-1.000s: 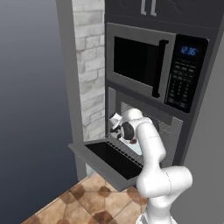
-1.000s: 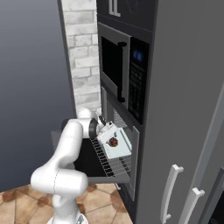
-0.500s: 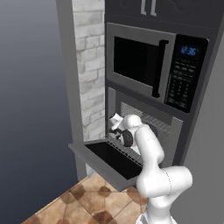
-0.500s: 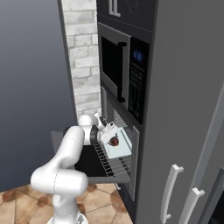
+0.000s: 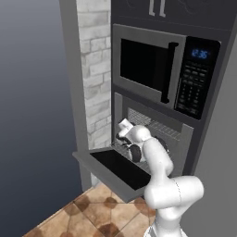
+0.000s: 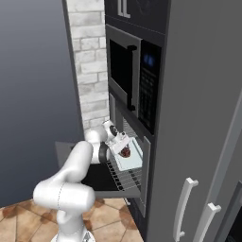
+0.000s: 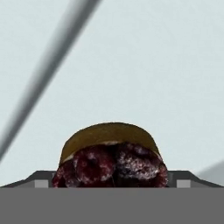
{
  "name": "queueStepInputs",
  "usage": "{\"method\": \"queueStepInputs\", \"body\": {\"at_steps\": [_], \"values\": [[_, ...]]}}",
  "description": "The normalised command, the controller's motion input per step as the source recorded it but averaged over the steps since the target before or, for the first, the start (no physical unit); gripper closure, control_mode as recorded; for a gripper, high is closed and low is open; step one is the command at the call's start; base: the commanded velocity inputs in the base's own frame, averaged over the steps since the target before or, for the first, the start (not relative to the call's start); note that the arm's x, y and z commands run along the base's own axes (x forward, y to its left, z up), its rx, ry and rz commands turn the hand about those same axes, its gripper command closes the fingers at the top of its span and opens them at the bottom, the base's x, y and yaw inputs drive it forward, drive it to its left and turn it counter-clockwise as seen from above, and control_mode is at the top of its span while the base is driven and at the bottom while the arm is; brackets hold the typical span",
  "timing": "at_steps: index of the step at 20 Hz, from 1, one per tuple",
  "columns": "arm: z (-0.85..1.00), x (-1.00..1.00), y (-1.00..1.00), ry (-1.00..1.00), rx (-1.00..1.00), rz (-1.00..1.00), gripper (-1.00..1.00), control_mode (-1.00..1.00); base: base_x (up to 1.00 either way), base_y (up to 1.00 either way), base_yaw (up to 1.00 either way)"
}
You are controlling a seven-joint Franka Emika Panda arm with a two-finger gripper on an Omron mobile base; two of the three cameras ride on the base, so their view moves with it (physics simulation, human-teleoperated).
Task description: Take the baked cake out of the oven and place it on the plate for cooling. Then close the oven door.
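Brown round cake [image 7: 109,157] with dark red berry topping, gripper [image 6: 119,142] fingers spread wide

Berry-topped cake [image 7: 109,157] on tray in oven [image 5: 152,129]; door [image 5: 118,169] seemingly fully down.

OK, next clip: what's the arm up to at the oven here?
The white arm is reaching into the open oven, whose door hangs down flat. Its gripper is right over a small cake with dark red topping, which sits on a pale tray on the wire rack. In the hand view the cake sits right in front of the fingers. The jaws are open, so nothing is held yet; the cake has not left the oven.
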Motion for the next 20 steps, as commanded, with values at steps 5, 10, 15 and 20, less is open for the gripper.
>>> {"method": "queueStepInputs", "body": {"at_steps": [5,10,15,20], "values": [[0.25,-0.22,0.00,0.01,0.06,0.00,1.00,-1.00,0.00,0.00,0.00],[0.76,-0.53,0.15,-0.02,0.09,0.00,1.00,-1.00,0.00,0.00,0.00],[0.76,-0.79,0.35,0.00,0.06,0.04,1.00,-1.00,0.00,0.00,0.00],[0.43,-0.95,0.62,-0.04,0.00,0.08,1.00,-1.00,0.00,0.00,0.00]]}}
